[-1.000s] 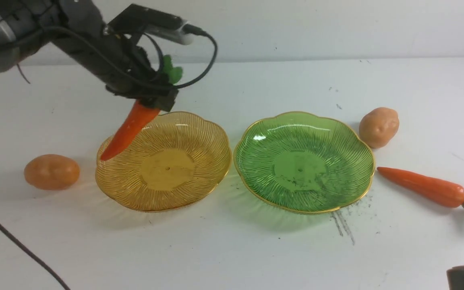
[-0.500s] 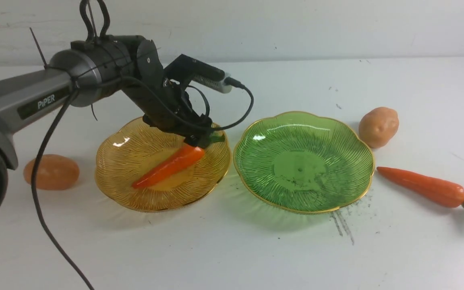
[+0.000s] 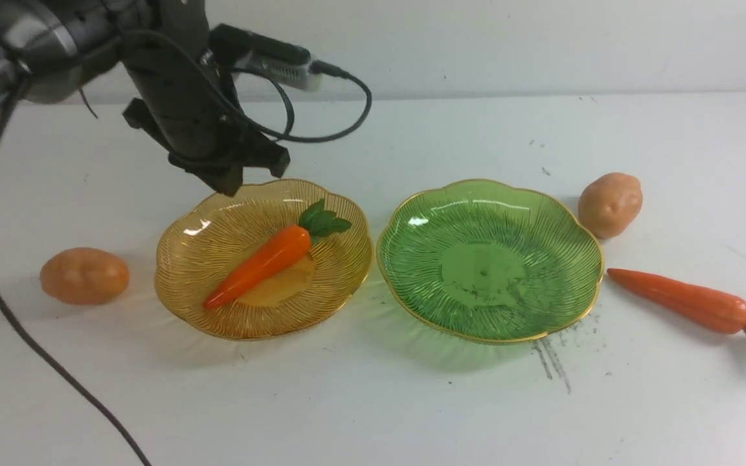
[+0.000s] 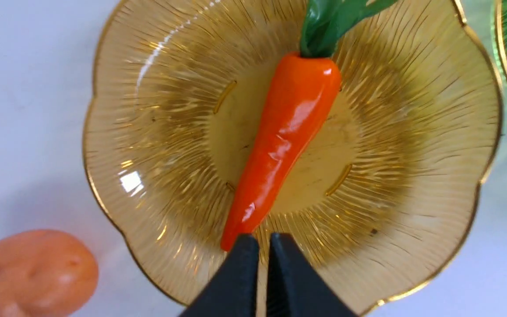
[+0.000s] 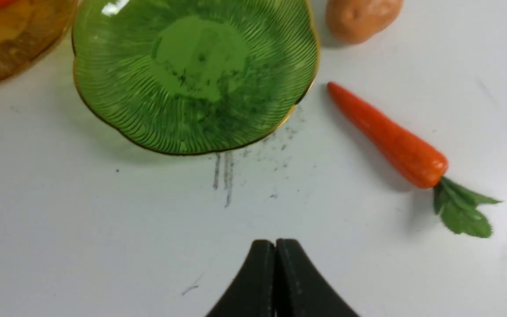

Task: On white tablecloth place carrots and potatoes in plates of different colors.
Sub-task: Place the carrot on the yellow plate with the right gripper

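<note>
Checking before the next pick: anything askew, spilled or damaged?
Nothing spilled or broken. Only oddity: grey-black scuff streaks on the tablecloth, by the near rim of the green plate. One carrot lies flat inside the amber plate.

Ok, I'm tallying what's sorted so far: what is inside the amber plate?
One carrot lies inside the amber plate, leafy top near the far rim. Nothing else shows in it; only the floor beneath the carrot is covered.
</note>
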